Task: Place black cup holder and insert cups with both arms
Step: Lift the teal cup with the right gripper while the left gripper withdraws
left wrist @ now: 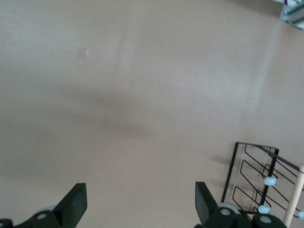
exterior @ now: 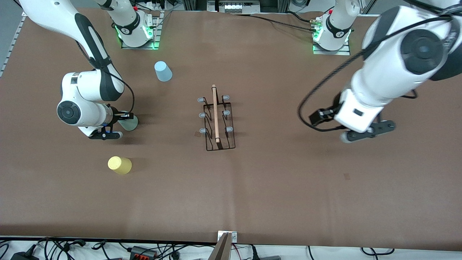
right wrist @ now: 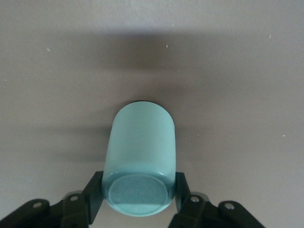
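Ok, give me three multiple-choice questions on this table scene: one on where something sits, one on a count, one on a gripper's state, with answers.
1. Where is the yellow cup?
A. on the cup holder
B. on the table, nearer the front camera than the green cup
C. in the left gripper

2. How many grey-tipped pegs does the holder have?
A. four
B. six
C. eight

3. What is the right gripper doing?
A. shut on the green cup
B. open over the blue cup
C. holding the holder

Answers: 1 B, it lies lower in the front view; 2 B, three each side of the rod; 3 A, fingers press the cup's sides.

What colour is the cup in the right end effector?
Pale sage green cup, gripped by the right end effector; the right wrist view shows it best.
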Motion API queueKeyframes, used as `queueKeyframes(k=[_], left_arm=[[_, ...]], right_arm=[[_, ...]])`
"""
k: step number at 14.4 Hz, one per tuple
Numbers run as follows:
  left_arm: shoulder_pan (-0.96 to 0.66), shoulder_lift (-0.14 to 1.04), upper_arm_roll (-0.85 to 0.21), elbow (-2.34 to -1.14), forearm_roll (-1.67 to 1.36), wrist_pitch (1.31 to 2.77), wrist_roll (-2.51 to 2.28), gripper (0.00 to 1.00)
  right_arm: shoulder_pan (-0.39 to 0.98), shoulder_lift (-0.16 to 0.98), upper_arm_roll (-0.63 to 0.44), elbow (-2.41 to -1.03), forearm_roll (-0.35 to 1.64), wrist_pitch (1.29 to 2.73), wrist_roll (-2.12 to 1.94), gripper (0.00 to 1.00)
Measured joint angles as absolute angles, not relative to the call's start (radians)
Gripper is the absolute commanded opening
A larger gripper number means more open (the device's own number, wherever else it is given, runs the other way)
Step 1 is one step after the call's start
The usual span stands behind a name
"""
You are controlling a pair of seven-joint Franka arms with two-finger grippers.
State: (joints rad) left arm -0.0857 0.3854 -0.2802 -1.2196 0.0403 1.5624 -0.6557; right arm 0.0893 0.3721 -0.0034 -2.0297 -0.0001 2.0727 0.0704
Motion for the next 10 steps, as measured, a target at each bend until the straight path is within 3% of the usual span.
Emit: queueKeyframes(k=[5, 10], left_arm=[[0.008, 0.355, -0.276, -1.22, 0.041, 1.483, -0.437, 1.0], [0.1, 0.337, -0.273, -1.263, 0.041, 1.468, -0.219, 1.0]], right_arm=[[0.131, 0.367, -0.001, -1.799, 0.002, 1.852, 0.07, 0.08], [0.339, 0.357, 0.005, -1.617, 0.051, 1.716, 0.204, 0.08]])
